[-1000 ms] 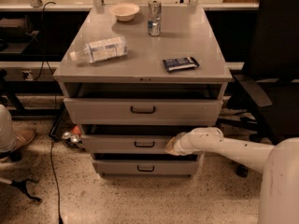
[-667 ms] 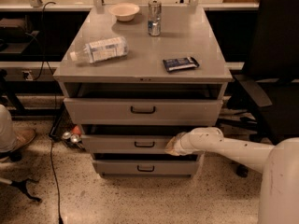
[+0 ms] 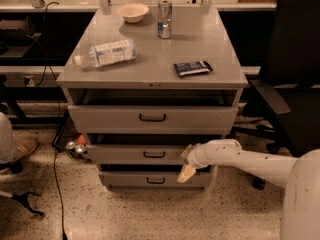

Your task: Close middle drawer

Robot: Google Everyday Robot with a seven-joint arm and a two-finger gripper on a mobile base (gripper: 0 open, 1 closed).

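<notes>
The middle drawer point(image 3: 130, 154) is the grey front with a small dark bar handle point(image 3: 154, 155), between the taller top drawer point(image 3: 150, 118) and the lowest drawer point(image 3: 150, 180). It stands slightly out of the cabinet, with a dark gap above its front. My gripper point(image 3: 186, 163), at the end of the white arm point(image 3: 240, 159) reaching in from the right, is against the right part of the middle drawer's front. Its tan tip hangs down over the lowest drawer's upper edge.
On the cabinet top point(image 3: 150, 59) lie a plastic bottle point(image 3: 106, 52), a bowl point(image 3: 132, 12), a can point(image 3: 164, 18) and a dark packet point(image 3: 192, 68). A black office chair point(image 3: 295, 84) stands at the right. Cans point(image 3: 75, 146) and a cable point(image 3: 55, 184) lie on the floor at the left.
The gripper's tan tip now reaches a little lower at the drawer's right end. The middle drawer front looks to be in the same place.
</notes>
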